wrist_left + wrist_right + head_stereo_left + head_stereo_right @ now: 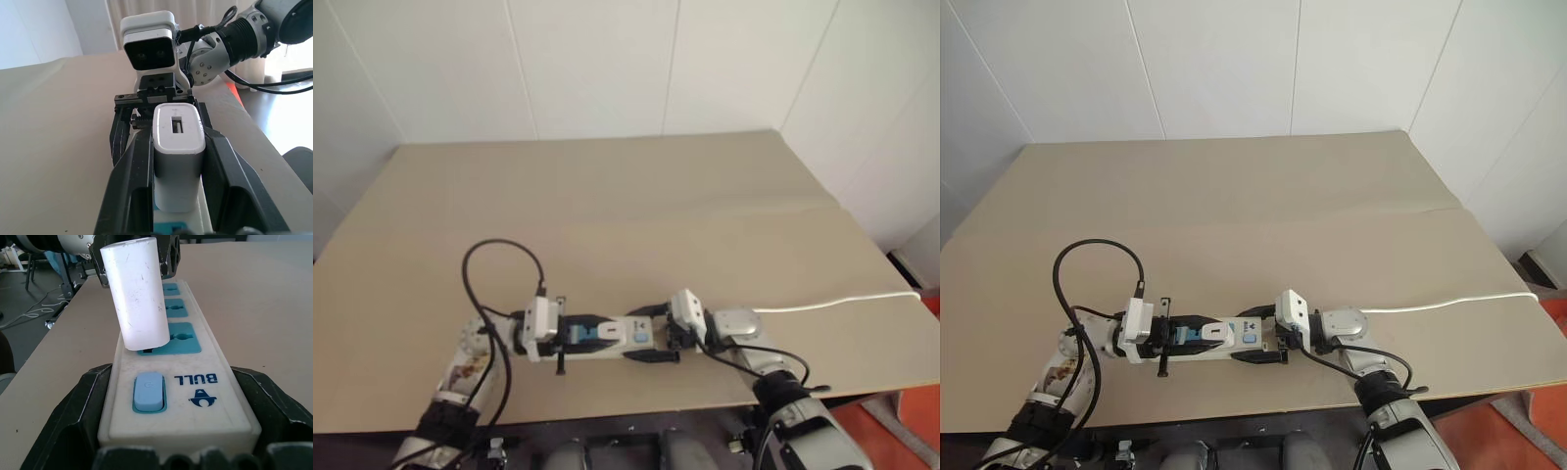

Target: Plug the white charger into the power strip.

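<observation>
The white charger (137, 293) stood tilted over the socket nearest the switch (148, 391) of the power strip (205, 382), its lower end at the blue socket face, and it did not look fully seated. The left gripper (177, 161) was clamped on the charger's sides, with its fingers (132, 181) reaching in along the strip from the far end. The strip lay lengthwise between the two arms near the front edge of the tan surface (607, 196). The right gripper (176, 440) was spread wide around the switch end, bracing it. The coming push likely needed the charger brought upright and pressed straight down. The strip's thin white cord (842, 300) ran off toward the right edge, and a black cable (499, 257) looped beside the left arm; neither stood in the way.
</observation>
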{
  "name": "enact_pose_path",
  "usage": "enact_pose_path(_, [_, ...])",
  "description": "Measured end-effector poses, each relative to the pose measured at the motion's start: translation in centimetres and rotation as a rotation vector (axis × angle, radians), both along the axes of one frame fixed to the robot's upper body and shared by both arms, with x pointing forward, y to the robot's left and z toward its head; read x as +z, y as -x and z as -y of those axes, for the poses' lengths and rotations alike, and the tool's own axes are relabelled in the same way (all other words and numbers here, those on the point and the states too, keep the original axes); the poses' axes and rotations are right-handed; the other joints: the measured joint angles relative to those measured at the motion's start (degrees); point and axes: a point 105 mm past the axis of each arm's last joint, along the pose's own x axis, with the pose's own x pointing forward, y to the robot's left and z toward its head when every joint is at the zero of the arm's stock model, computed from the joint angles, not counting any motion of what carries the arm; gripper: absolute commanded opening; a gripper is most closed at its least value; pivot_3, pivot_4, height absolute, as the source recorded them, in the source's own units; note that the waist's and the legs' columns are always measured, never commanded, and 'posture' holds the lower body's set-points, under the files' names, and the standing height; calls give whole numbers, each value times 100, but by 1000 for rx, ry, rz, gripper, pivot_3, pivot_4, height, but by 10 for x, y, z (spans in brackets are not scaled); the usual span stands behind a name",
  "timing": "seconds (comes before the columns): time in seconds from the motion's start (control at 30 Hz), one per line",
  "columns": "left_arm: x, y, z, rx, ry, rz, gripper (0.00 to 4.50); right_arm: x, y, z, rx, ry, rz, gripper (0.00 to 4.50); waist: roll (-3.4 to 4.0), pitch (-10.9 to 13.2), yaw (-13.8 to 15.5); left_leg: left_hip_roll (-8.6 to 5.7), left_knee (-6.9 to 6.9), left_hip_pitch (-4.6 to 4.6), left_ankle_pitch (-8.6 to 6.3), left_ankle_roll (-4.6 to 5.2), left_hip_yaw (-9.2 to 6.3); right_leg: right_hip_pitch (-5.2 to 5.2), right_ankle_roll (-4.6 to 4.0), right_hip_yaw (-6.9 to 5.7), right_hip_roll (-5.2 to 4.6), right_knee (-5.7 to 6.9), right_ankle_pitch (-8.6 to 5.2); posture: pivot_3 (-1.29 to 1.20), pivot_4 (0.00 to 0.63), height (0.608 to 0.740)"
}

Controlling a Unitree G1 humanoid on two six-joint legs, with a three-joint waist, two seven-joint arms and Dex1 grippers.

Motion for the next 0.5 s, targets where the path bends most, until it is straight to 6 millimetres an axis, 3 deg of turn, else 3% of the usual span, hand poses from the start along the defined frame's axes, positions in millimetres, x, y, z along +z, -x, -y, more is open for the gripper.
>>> enact_pose_path(0.5, [1,0,3,7,-36,-51,995,0,1,1,-2,0,1,3437,5,-3,13,3,-1,-2,0,0,-6,3,-1,0,-1,-6,0,0,150,740])
